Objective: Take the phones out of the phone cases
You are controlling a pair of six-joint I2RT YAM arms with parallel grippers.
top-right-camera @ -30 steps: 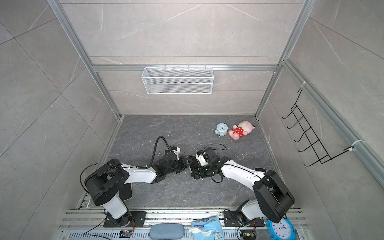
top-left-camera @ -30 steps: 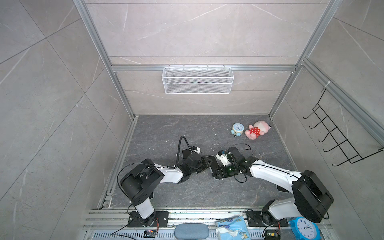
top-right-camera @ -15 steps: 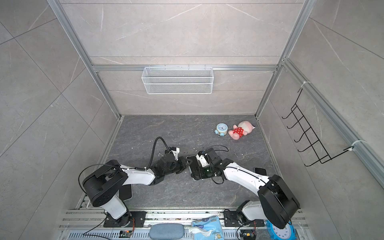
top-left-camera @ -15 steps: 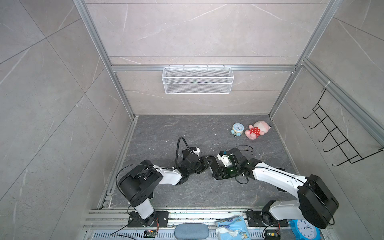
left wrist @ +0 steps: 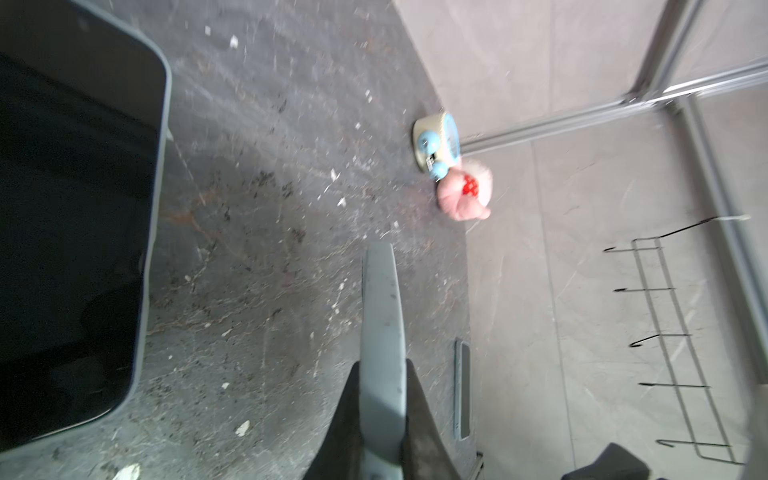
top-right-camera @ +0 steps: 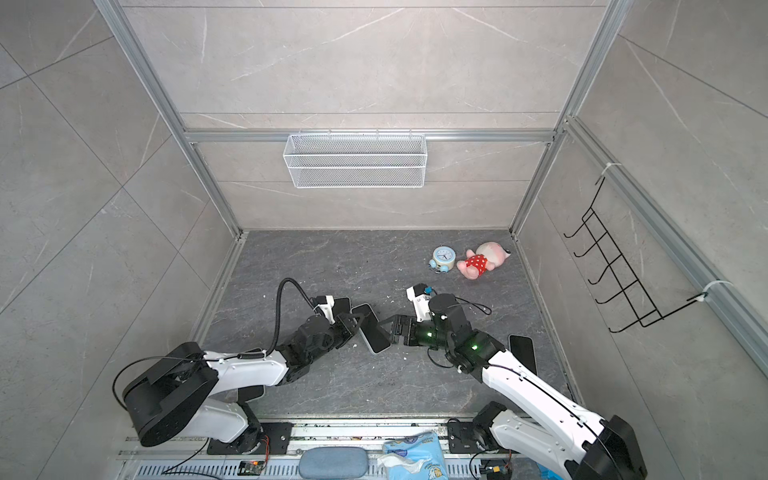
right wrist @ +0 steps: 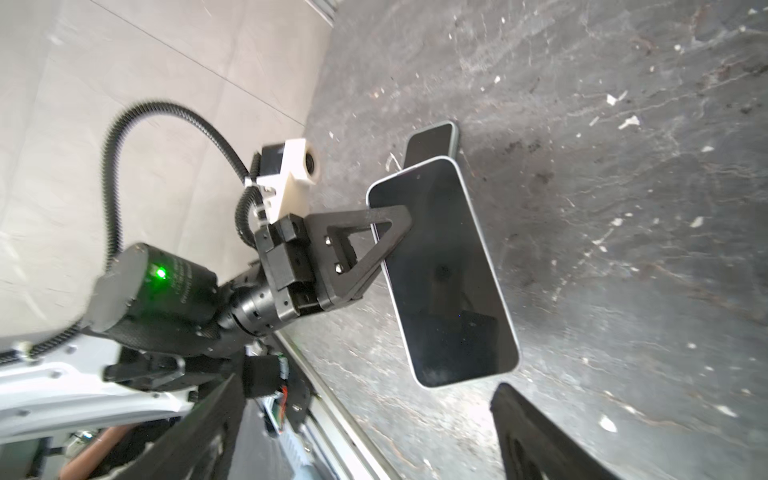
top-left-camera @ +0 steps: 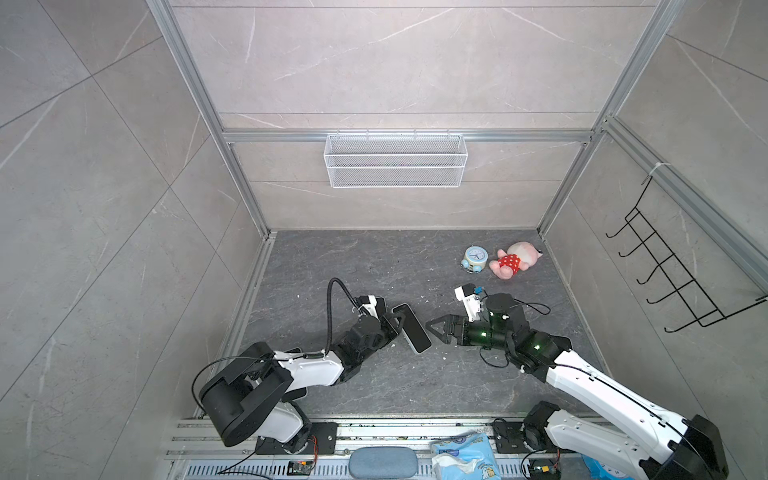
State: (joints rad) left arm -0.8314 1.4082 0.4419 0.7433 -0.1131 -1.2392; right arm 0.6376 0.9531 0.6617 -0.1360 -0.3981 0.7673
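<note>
The left gripper [right wrist: 395, 224] is clamped on one long edge of the phone [right wrist: 449, 270], holding it tilted over the middle of the dark tabletop [top-left-camera: 374, 266]. The right gripper [top-left-camera: 432, 329] gapes empty just beside it. The phone looks rigid, slick and probably light. A sound hold would be the pale rim, seemingly the phone case [right wrist: 488, 266], at a corner rather than on the glass.

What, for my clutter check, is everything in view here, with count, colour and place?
pale-blue-rimmed black phone: 1, black screen, clamped in the left gripper, mid-scene.
dark slab with pale rim: 1, on the grey floor just behind it; phone or case, cannot tell.
black flat slab: 1, floor beside the right arm.
round alarm clock: 1, pale blue, far right floor.
plush doll: 1, pink, red dotted dress, beside the clock.
mesh basket: 1, white, back wall.
hook rack: 1, black wire, right wall.
tissue pack: 1, blue, front rail.
left gripper: 1, black, shut on the phone.
right gripper: 1, black, open, facing the phone, not touching.
</note>
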